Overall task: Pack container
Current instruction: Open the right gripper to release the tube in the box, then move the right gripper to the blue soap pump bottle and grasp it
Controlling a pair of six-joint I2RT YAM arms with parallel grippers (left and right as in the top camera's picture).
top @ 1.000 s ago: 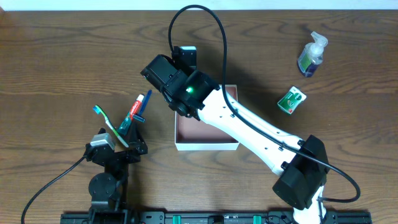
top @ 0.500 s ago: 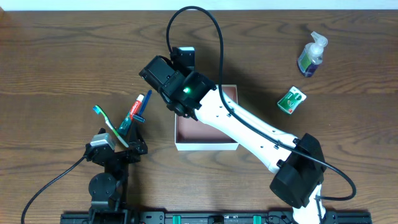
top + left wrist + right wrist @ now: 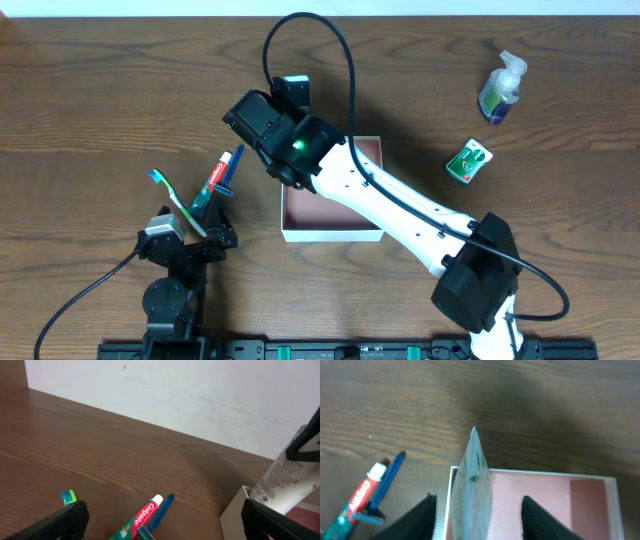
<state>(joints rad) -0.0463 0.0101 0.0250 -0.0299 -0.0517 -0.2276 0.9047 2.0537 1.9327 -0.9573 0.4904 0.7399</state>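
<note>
The container, a shallow white box with a pink inside, lies mid-table; its left wall shows in the left wrist view. My right gripper hangs over its left edge with jaws apart. A white tube stands blurred between them, free of the right finger; the same tube slants above the box. My left gripper is open above a red-and-green toothpaste tube, a blue razor and a toothbrush. It touches none of them.
A blue pump bottle stands at the back right. A small green packet lies just in front of it. The right arm stretches across the box from the front right.
My right gripper's jaws have opened and let go of the white tube, and the arm has shifted slightly left. The left arm has not moved.
</note>
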